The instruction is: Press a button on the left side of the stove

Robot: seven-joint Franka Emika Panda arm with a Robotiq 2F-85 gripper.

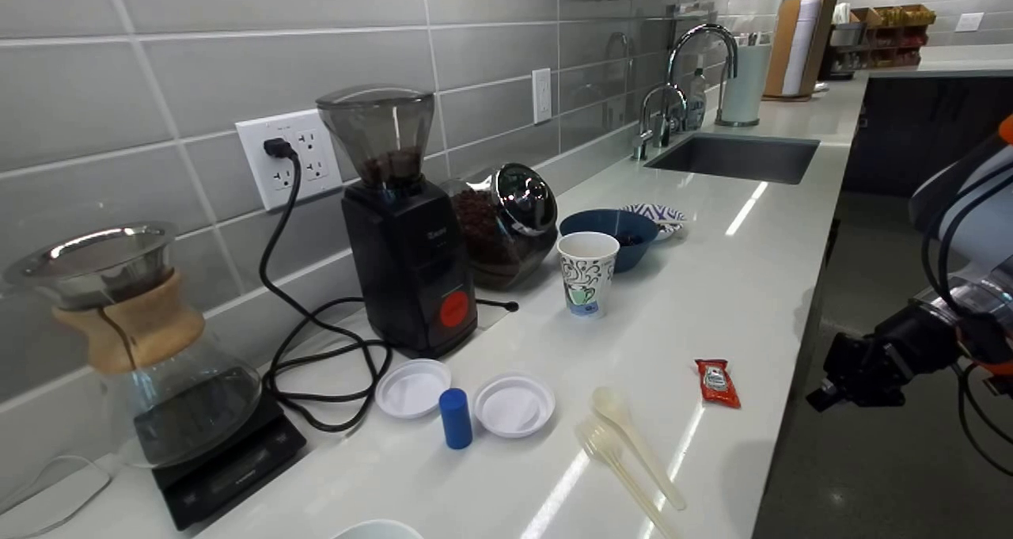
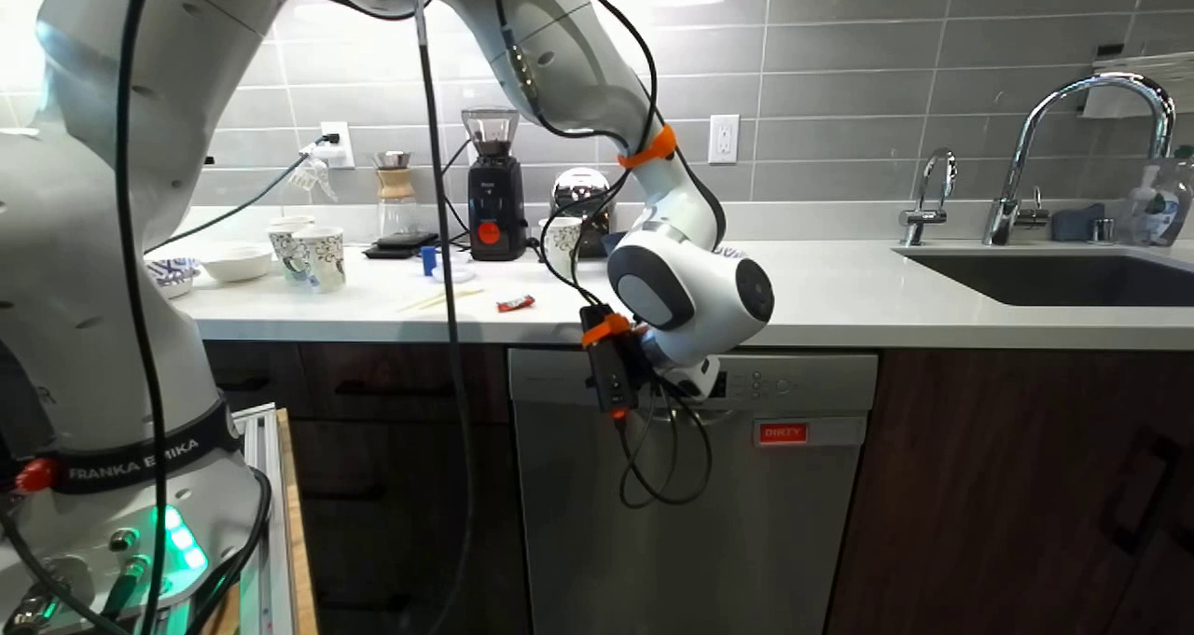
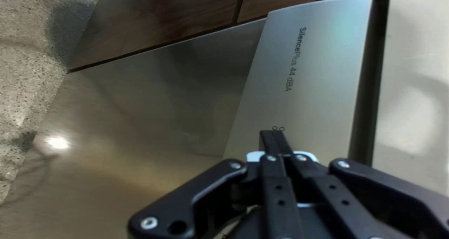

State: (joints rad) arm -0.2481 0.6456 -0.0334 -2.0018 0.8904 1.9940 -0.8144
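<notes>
The dishwasher stood under the surface; the tool, pressed together, was near the control panel, contact unclear; approach seemed in hand; it probably needed next a gentle push on the left button, not visible.

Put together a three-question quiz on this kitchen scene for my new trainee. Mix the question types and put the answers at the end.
1. Identify: In the wrist view, which appliance shows beyond the gripper?
2. True or false: The gripper is wide open.
3. Fill the gap: In an exterior view, the red sign on that appliance's front reads "____".

Key:
1. The dishwasher.
2. False: its fingertips are together, with nothing visible between them.
3. DIRTY.
</notes>
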